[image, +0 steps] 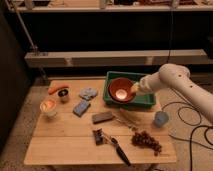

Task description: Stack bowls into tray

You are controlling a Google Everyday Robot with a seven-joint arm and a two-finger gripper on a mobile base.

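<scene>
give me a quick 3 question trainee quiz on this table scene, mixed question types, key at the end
1. True or false: the orange-red bowl is over the green tray.
2. Which lies nearest the table's front edge? A) carrot B) grapes C) light-blue cup
3. Fill in: the claw is at the bowl's ____ rim, as the camera sees it.

Key: 1 true; 2 B; 3 right

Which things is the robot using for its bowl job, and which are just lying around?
For the job:
orange-red bowl, over the tray
green tray
gripper, at the bowl's right rim

Just lying about:
carrot
white cup
light-blue cup
blue sponge
grapes
</scene>
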